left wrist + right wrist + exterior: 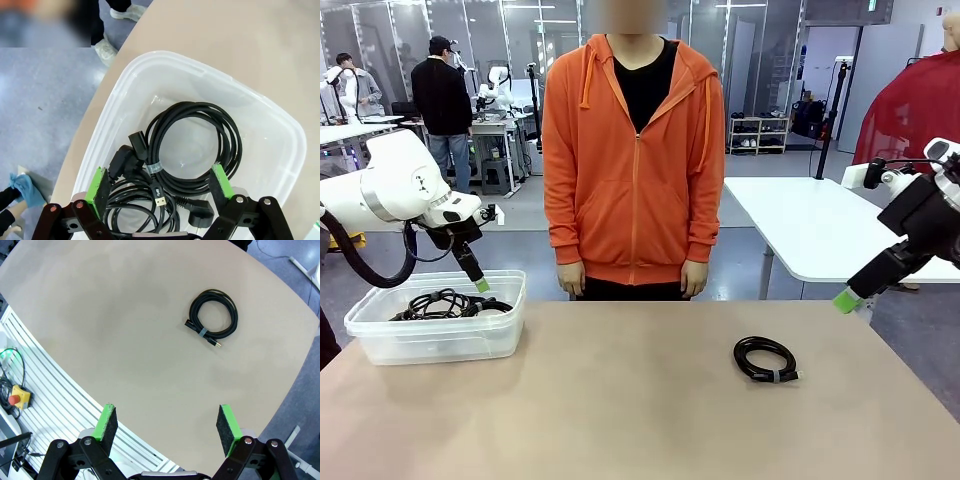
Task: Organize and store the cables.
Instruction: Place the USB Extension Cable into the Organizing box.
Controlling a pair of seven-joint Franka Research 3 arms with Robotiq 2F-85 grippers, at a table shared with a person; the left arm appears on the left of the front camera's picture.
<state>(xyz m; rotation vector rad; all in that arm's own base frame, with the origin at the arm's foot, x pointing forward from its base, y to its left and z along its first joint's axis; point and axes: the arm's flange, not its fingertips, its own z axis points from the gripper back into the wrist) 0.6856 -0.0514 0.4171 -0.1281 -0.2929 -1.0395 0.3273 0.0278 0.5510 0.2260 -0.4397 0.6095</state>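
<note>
The bench (620, 400) has a plain tan top with a rounded edge. Near its left edge, towards the far left corner, stands a clear plastic bin (440, 335). Inside it lie several coiled black cables (165, 170), overlapping one another; one coil is tied with a grey band, and plugs show among the loops. Right of the middle of the bench lies a single banded cable coil (766, 359), flat on the top and well apart from the bin. At the far edge a person in an orange hoodie (635, 150) stands with arms hanging down. Behind are grey flooring, a white table (820, 225) on the right and other workstations.

The left arm comes in from the left and angles down over the bin. The left gripper (160, 192) hangs above the coils, its fingers (98, 185) spread wide and holding nothing. The right arm reaches in from the right, off the bench's right edge, with the right gripper (167, 425) raised and pointing down at the bench. Its fingers (106, 422) are also spread wide and empty, with the lone coil well ahead of them.
</note>
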